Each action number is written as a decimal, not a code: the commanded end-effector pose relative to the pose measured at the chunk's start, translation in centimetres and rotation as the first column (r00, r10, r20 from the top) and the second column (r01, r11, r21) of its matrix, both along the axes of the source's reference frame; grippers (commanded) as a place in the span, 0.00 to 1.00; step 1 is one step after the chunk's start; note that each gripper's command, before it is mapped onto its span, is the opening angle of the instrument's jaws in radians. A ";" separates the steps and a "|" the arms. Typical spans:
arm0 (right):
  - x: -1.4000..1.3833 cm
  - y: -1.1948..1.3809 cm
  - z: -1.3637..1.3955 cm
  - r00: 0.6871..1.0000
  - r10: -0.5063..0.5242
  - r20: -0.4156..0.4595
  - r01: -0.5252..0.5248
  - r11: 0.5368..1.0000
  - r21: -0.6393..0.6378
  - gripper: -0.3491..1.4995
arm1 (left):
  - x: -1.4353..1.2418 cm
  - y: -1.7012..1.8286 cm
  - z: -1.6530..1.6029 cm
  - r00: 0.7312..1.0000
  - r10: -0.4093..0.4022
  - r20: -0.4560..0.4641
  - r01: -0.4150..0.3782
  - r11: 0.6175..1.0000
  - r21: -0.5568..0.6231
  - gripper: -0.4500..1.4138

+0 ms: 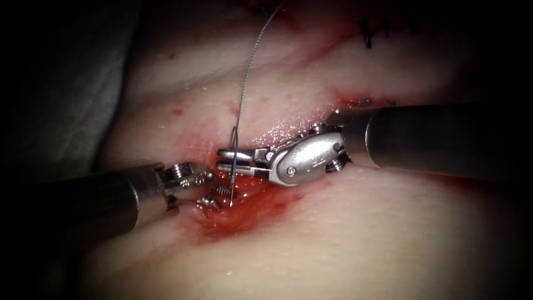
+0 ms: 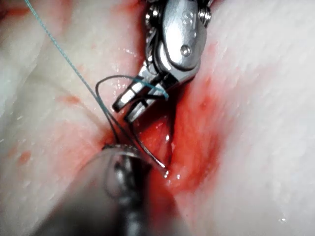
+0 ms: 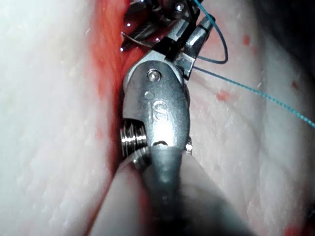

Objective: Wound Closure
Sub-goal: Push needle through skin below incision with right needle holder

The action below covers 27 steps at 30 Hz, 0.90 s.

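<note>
Right tool's jaws [image 1: 236, 159] are parted, with the thread [image 1: 248, 66] passing across them near the curved needle [image 2: 147, 147]; left tool's jaws [image 1: 214, 197], at seven o'clock from them, are parted at the needle's lower end, grasp unclear; the needle stands over the red, gaping cut [image 1: 244, 214]; finished stitches [image 1: 369, 34] lie toward one o'clock; closure here remains undone.
</note>
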State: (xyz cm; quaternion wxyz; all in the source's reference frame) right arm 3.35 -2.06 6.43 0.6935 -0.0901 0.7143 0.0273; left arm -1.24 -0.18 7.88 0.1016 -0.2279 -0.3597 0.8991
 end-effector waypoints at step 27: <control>0.15 -0.07 0.06 0.984 -0.175 -0.039 0.180 0.965 0.192 0.00 | -0.04 0.09 -0.22 1.000 -0.030 -0.008 0.029 0.999 -0.018 0.65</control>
